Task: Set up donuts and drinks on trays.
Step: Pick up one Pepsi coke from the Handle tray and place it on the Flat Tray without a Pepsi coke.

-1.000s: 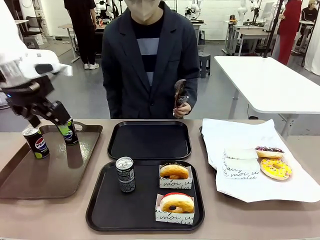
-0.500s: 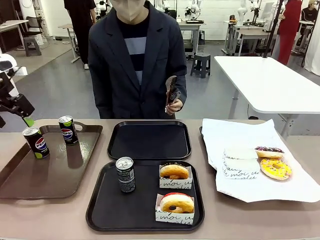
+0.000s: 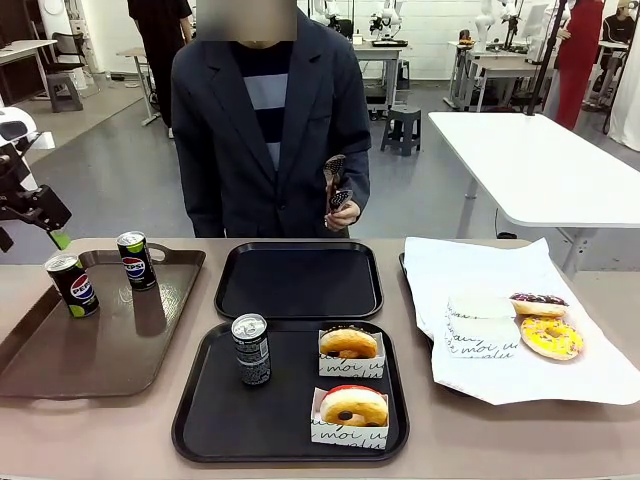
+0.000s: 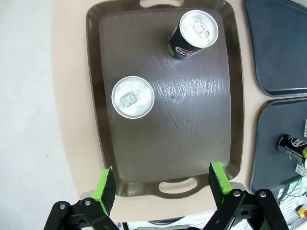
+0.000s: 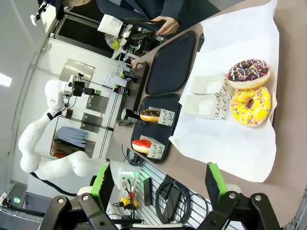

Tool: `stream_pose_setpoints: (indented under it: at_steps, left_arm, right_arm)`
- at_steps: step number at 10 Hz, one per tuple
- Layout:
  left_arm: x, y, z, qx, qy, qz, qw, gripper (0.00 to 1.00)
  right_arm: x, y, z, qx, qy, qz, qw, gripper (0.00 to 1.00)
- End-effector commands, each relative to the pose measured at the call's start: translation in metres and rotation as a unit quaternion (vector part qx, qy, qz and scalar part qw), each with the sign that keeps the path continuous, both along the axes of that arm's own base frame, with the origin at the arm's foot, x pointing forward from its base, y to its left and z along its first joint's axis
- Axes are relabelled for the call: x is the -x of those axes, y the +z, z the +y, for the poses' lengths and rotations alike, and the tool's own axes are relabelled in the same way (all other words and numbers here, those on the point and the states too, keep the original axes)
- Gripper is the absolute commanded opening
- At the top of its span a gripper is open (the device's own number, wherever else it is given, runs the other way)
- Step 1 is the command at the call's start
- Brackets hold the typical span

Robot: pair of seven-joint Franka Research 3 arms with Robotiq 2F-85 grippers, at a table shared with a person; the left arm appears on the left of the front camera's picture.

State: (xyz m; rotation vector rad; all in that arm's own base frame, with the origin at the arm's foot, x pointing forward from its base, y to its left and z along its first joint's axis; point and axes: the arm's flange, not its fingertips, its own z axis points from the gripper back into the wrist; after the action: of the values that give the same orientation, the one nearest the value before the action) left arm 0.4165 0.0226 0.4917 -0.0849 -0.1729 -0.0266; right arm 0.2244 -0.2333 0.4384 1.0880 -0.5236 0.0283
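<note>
**Front view:** The left arm [image 3: 22, 165] sits at the picture's left edge, raised clear of the brown tray [image 3: 60, 370]. Two Pepsi cans [image 3: 73, 285] stand upright and apart on that tray. The near black tray [image 3: 200, 425] carries the grey can [image 3: 251, 349] and two sleeved donuts [image 3: 348, 343]. The far black tray [image 3: 298, 280] lies just behind it. A chocolate donut [image 3: 538, 303] and a yellow donut [image 3: 551, 337] lie on the white paper sheet [image 3: 480, 375]. The person's hand [image 3: 343, 213] holds tongs [image 3: 337, 180].

**Left wrist view:** The left gripper [image 4: 161, 181] hangs over the handle end of the brown tray. Its fingers are spread wide and grip nothing.

**Right wrist view:** The right gripper [image 5: 158, 181] hangs over the table beside the paper sheet. Its fingers are spread wide and hold nothing. The chocolate and yellow donuts lie side by side ahead of it.
</note>
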Motion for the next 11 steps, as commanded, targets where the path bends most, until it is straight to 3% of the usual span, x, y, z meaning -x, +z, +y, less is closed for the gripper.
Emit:
stream_pose_setpoints:
  at_steps: [1,2,6,9,11]
  left_arm:
    - [-0.002,-0.001,0.001,0.000,0.001,-0.001,1.000,1.00]
    - [-0.021,-0.005,0.002,0.004,-0.013,0.026,1.000,1.00]
    - [-0.083,-0.026,0.017,0.010,0.016,0.049,0.999,1.00]
    - [-0.100,-0.048,0.024,0.006,0.032,0.059,0.998,1.00]
    - [-0.101,-0.063,0.020,0.007,0.014,0.087,0.996,1.00]
  right_arm:
    - [-0.003,-0.001,0.000,-0.012,-0.002,-0.016,1.000,1.00]
    - [-0.003,-0.001,0.000,-0.012,-0.002,-0.016,1.000,1.00]
    - [-0.003,-0.001,0.000,-0.012,-0.002,-0.016,1.000,1.00]
    - [-0.003,-0.001,0.000,-0.012,-0.002,-0.016,1.000,1.00]
    - [-0.003,-0.001,0.000,-0.012,-0.002,-0.016,1.000,1.00]
